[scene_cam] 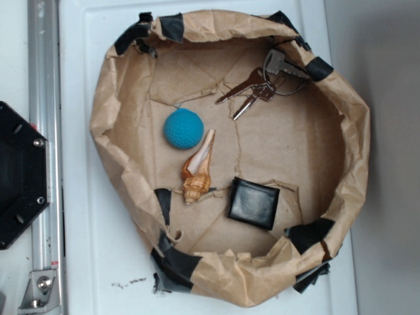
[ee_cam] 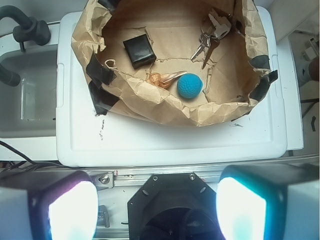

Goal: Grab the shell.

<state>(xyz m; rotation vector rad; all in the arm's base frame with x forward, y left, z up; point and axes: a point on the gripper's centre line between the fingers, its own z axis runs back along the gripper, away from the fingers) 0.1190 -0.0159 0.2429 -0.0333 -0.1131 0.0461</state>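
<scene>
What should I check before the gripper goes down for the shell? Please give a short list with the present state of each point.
1. Shell in view inside the paper-lined bin: ok, it lies flat on the floor of the bin.
2. Room around the shell: not ok, the teal ball sits right at its pointed tip.
3. Black square object: ok, it is apart from the knobby end.
4. Keys: ok, they are at the far side of the bin.
5. Gripper open: ok, the wrist view shows its two fingers wide apart.
6. Gripper above the shell: not ok, it is outside the bin.
</scene>
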